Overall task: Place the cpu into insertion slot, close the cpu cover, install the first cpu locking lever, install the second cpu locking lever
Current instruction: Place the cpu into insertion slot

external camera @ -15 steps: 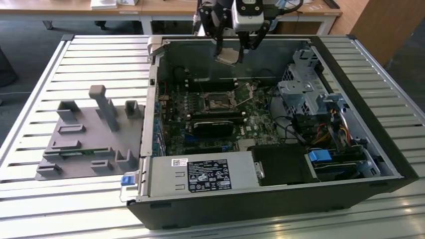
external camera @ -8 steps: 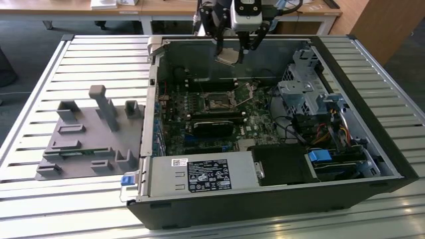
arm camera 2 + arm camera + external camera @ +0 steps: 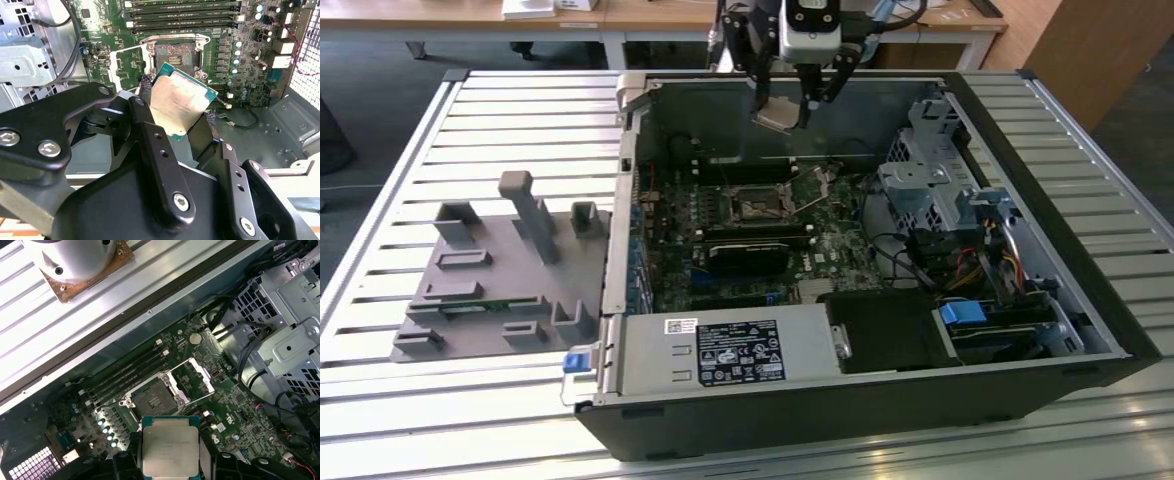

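Gripper (image 3: 782,108) jaws clamped on the cpu (image 3: 177,107), held in the air over the far side of the case (image 3: 854,425); open insertion slot (image 3: 757,207) lies below and nearer, cpu cover (image 3: 204,373) flipped up beside it.

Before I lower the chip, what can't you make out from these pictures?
Chip underside: held in the gripper with its top toward both wrist views, so its contacts are hidden.
Socket pins: too small to check in any view.
Gap between chip and socket: there is no side-on view, so it cannot be judged.
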